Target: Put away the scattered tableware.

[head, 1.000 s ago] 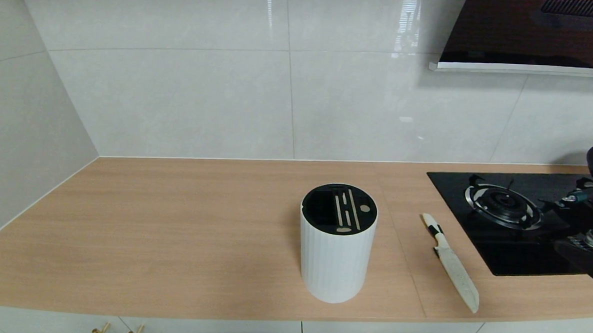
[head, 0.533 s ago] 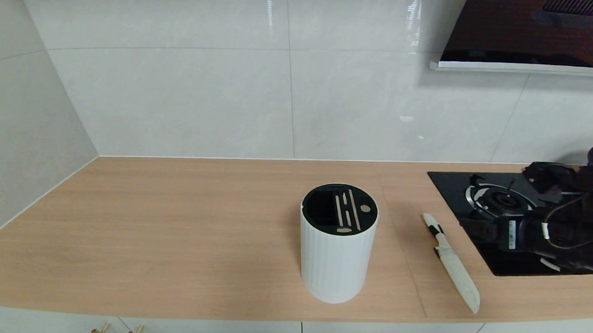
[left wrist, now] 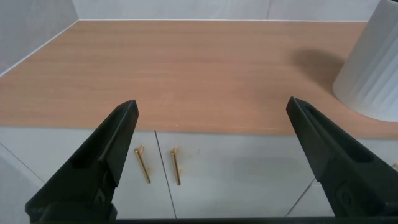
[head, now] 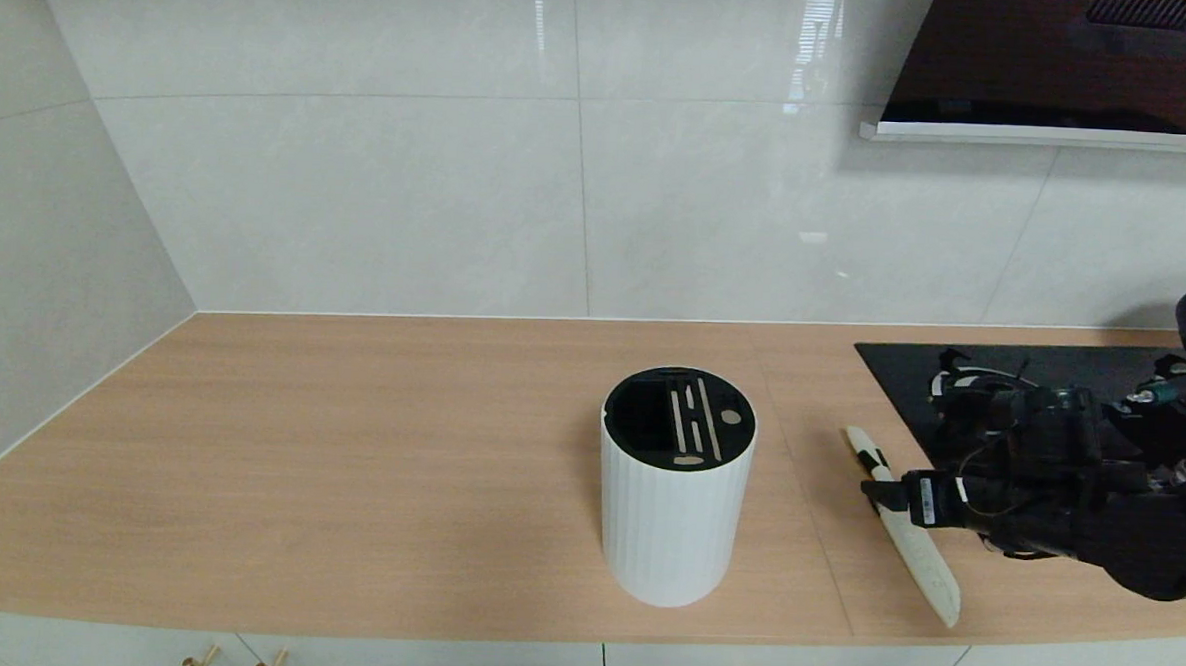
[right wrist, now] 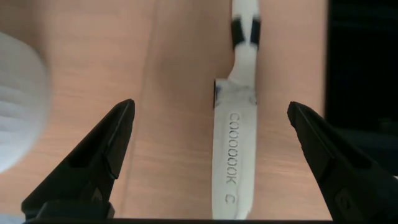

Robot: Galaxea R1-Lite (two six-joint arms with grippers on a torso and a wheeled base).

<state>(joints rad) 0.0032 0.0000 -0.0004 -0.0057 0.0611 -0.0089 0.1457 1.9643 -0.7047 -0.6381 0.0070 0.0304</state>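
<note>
Counter [head: 347, 462]: knife [head: 921, 566] lies flat between holder [head: 674, 507] and hob [head: 902, 372], tip near the front edge.
My right pincer [right wrist: 210, 107]: spread wide over the knife's neck.
My left pincer [left wrist: 211, 102]: spread too.
Risk: pinching the flat blade could slip, I judge, nudging it off.

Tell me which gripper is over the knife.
The right gripper, open fingers straddling the knife; the left gripper hangs out in front of the counter.

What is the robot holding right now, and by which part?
Nothing. The right gripper hangs open above the knife, not gripping it. The left gripper is open and empty too.
</note>
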